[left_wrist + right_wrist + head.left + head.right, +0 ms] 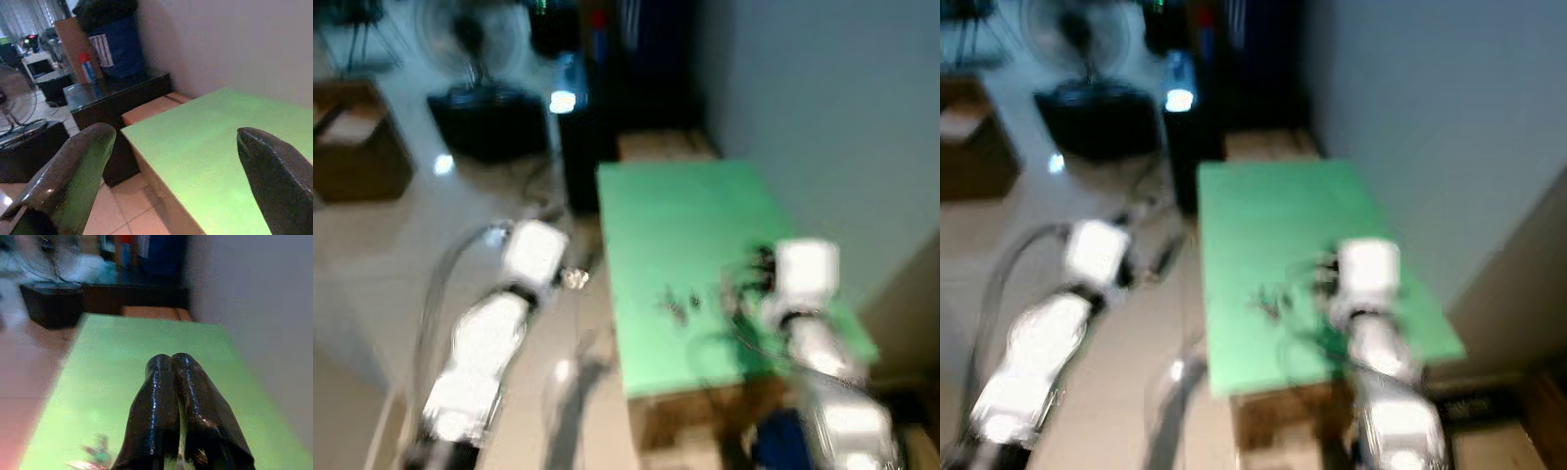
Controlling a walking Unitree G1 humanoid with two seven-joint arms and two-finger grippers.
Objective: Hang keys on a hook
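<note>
Left eye view, blurred: green worktop (685, 225) fills centre-right of the frame, keys (677, 305) a small dark cluster lying on it, lower centre. Right gripper (171, 363) hovers over the worktop just beside the keys, fingers pressed together, nothing pinched. Left gripper (176, 137) off the worktop's left edge, fingers spread wide. No hook identifiable (too blurred). Next, probably: part the right fingers, come down straight over the keys, pinch the ring.

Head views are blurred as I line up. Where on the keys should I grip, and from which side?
The keys lie flat on the green table, left of the right gripper, whose fingers are shut. Probably come straight down from above and pinch the bunch's middle; the blur hides the ring.
</note>
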